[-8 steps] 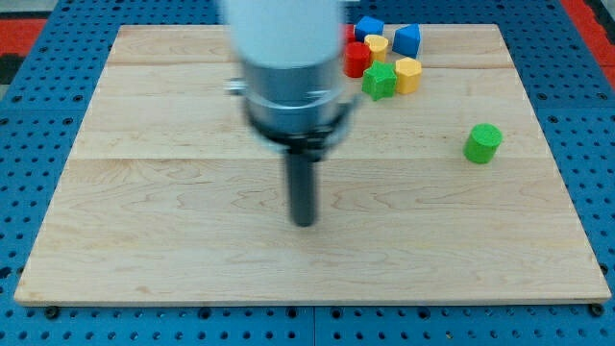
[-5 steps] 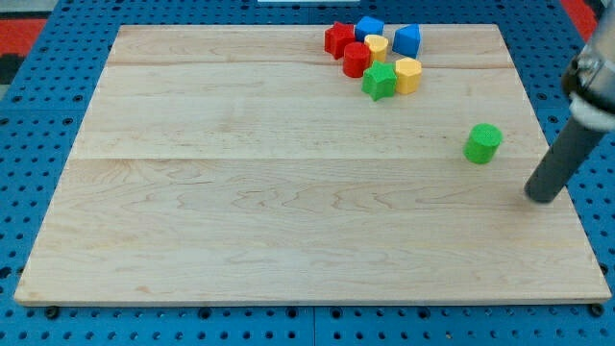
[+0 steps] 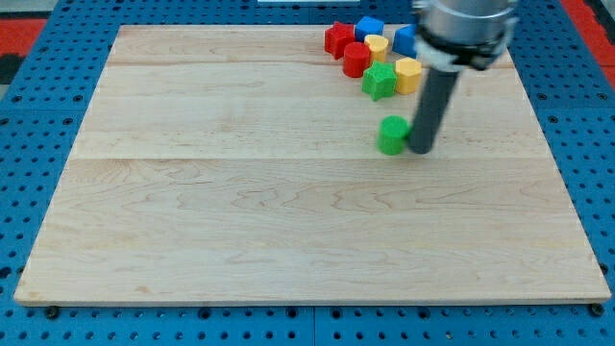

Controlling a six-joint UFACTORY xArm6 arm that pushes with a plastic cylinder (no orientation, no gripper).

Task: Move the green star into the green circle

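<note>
The green star (image 3: 379, 82) lies near the view's top, in a cluster of blocks. The green circle (image 3: 392, 135), a short green cylinder, stands below the star with a gap of bare board between them. My tip (image 3: 421, 150) sits at the green circle's right side, touching or nearly touching it. The rod rises from there and partly hides the blocks behind it.
The cluster around the star holds a red star (image 3: 337, 38), a red cylinder (image 3: 356, 59), a blue block (image 3: 369, 27), a yellow block (image 3: 377, 46), a yellow hexagon (image 3: 407, 73) and another blue block (image 3: 404, 38), partly hidden. The wooden board (image 3: 192, 192) lies on a blue pegboard.
My tip swept from mid-board to the view's right, then came back left. The green circle has moved left, from the right part of the board to below the green star.
</note>
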